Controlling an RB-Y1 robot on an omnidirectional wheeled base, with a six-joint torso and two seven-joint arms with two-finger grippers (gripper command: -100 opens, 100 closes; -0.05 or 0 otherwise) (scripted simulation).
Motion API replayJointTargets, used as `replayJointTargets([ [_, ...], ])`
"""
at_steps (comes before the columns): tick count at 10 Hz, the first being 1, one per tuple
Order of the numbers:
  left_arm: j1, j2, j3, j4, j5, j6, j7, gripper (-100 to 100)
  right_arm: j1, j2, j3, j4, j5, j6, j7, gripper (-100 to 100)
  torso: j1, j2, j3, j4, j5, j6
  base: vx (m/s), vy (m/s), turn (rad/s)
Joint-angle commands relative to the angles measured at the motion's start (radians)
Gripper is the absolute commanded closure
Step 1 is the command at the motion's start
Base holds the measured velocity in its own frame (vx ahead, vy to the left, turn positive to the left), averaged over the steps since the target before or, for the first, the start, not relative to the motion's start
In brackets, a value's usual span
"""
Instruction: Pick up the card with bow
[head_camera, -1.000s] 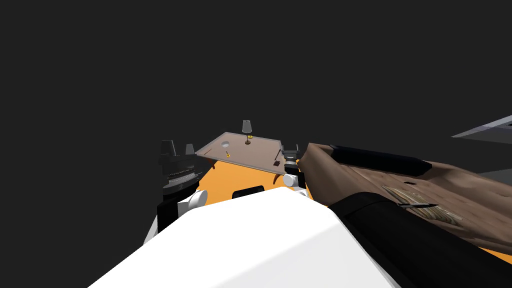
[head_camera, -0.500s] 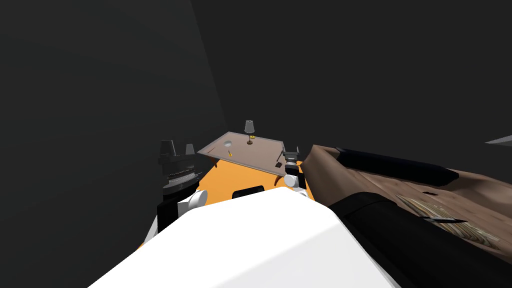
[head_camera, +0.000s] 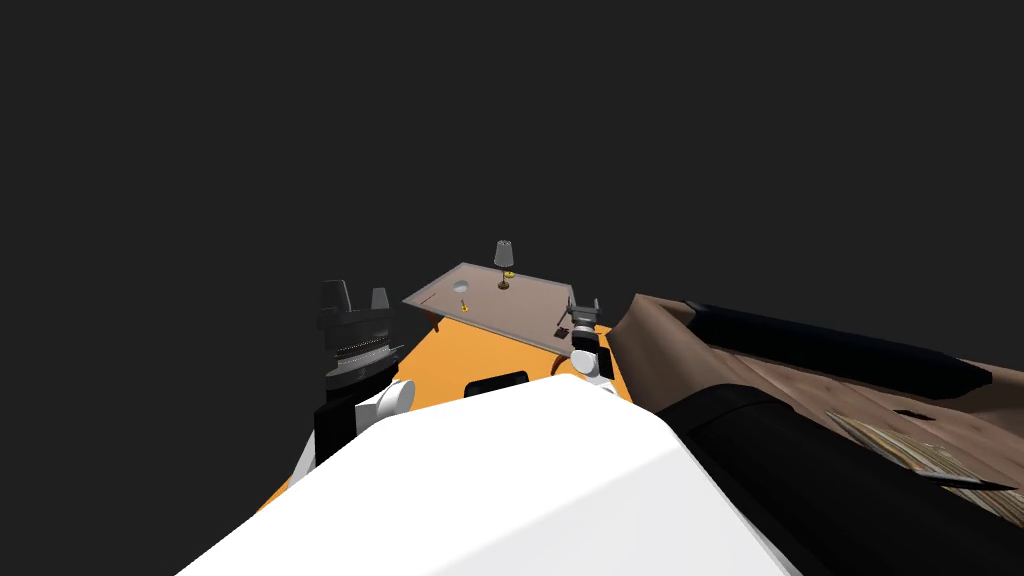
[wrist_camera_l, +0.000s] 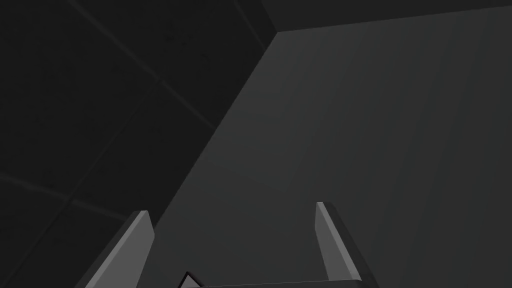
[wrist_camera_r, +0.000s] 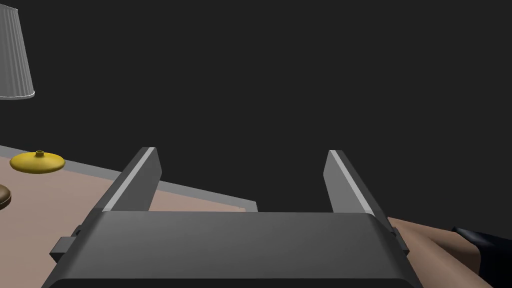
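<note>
Tools come nearest, one on each side of the chest. The left tool (head_camera: 357, 290) is raised over the orange floor (head_camera: 450, 360), short of the surface, and its wrist view shows the two fingers standing well apart with nothing between them. The right tool (wrist_camera_r: 242, 150) hangs at the near right corner of the surface (head_camera: 510, 305), fingers likewise apart and gripping nothing; its dark body hides that corner in the wrist view.

On the right, a brown sofa (head_camera: 760, 365) with dark cushions (head_camera: 830, 335) runs out of the head view, and a striped thing (head_camera: 900, 445) lying on it is cut off at the edge.

The card with bow (head_camera: 562, 331) seems to be the small dark speck lying on the surface's near right corner, just beside the right tool. It is too small to make out a bow.

Farther along the surface lie a small yellow thing (head_camera: 465, 307) and a white round thing (head_camera: 461, 287), neither clear enough to name. At the far edge stands a lamp (head_camera: 503, 255) with a grey shade, a flat yellow dish (wrist_camera_r: 37, 162) just beside its brown base. Behind everything is a plain dark wall.
</note>
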Motion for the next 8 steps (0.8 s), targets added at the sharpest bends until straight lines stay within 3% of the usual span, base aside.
replayJointTargets([
  [1, 0.000, 0.000, 0.000, 0.000, 0.000, 0.000, 0.000, 0, 0.007, -0.021, 0.008, 0.039, -0.050, -0.020, -0.029, -100, 0.000, 0.000, 0.000, 0.000, 0.000, 0.000, 0.014, 0.005, 0.327],
  [4, 0.000, 0.000, 0.000, 0.000, 0.000, 0.000, 0.000, 0, 0.007, -0.021, 0.008, 0.039, -0.139, -0.020, -0.029, -100, -0.001, -0.001, 0.000, 0.000, 0.000, 0.000, 0.013, -0.007, 0.056],
  [5, 0.000, 0.000, 0.000, 0.000, 0.000, 0.000, 0.000, 0, 0.015, -0.042, 0.011, 0.077, -0.169, -0.038, -0.059, -100, 0.000, 0.000, 0.000, 0.000, 0.000, 0.000, 0.016, 0.002, 0.362],
  [6, 0.000, 0.000, 0.000, 0.000, 0.000, 0.000, 0.000, 0, 0.015, -0.042, 0.011, 0.077, -0.194, -0.038, -0.059, -100, 0.000, -0.001, 0.000, 0.000, 0.000, -0.001, 0.020, -0.013, 0.192],
  [8, 0.000, 0.000, 0.000, 0.000, 0.000, 0.000, 0.000, 0, 0.015, -0.042, 0.011, 0.077, -0.258, -0.038, -0.059, -100, 0.000, 0.000, 0.000, 0.000, 0.000, 0.000, 0.008, -0.006, -0.034],
])
